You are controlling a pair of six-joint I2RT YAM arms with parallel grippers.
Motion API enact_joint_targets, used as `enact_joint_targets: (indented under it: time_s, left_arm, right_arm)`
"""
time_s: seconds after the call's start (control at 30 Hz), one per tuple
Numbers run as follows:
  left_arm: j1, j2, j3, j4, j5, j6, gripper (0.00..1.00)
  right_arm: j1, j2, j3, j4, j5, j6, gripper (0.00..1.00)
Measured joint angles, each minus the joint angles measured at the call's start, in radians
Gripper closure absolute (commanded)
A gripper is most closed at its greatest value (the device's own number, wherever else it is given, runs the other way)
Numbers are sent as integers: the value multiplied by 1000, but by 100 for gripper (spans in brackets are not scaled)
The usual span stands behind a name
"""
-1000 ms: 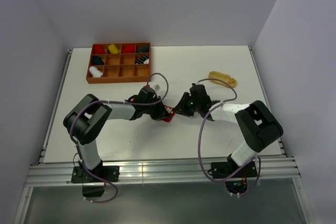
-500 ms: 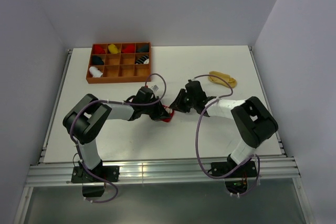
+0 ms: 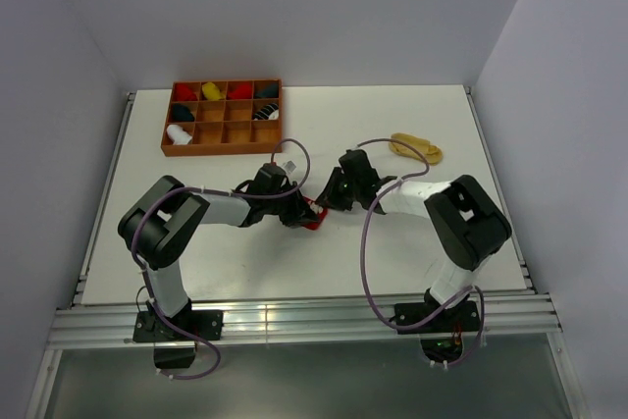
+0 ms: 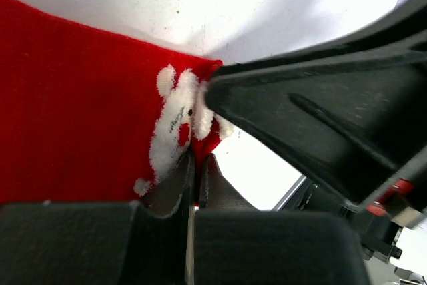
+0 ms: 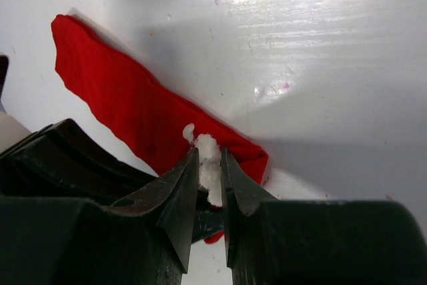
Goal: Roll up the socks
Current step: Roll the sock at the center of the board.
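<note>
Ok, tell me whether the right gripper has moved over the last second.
Yes. In the top view the right gripper has slid left, away from the tan-yellow sock, toward the left gripper; both pinch the red sock.

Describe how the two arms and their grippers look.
The left arm and right arm have white links between bulky black joint housings. A grey-purple cable loops loosely along each. The left gripper and right gripper carry plain black fingers tapering to wedge tips.
</note>
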Motion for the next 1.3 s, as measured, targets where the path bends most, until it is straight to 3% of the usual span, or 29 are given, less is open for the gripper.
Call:
enact_joint_targets:
  time_s: [0.33,0.63,1.3]
  left_arm:
    - [0,0,-10,15,0,-10,100]
    - [1,0,-16,23,0,-27,100]
    - [3,0,-17,26,1,-28,100]
  right_arm:
    - [0,-200,-5,-109,116,-17,72]
    - [0,-147,-139,-107,104,34,74]
    - [-2,-90,-166,98,21,43,73]
